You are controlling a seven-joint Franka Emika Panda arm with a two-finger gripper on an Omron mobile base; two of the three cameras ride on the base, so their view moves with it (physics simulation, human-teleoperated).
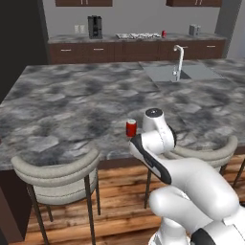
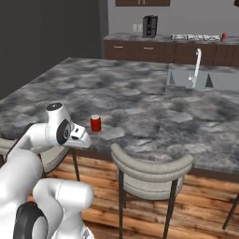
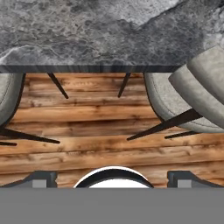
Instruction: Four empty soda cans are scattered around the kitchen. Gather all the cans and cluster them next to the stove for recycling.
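Red soda can (image 1: 131, 128) upright on grey marbled island counter (image 1: 72, 100), just inside near edge, broad bare stone behind and to both sides. Second can (image 1: 164, 34) on far back counter, just beside stove (image 1: 139, 35). Gripper (image 3: 112, 177) over wooden floor (image 3: 87, 131) between two stools (image 3: 197, 92), jaws spread wide, holding nothing. Sink (image 1: 178, 72) with faucet far right on island.

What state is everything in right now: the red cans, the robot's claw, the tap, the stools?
Small red soda can near the island edge: upright, untouched.
Second red soda can by the stove: upright on the back counter.
Two-finger gripper: open, empty.
Silver sink faucet: no water visible.
Grey padded stool: tucked at the island.
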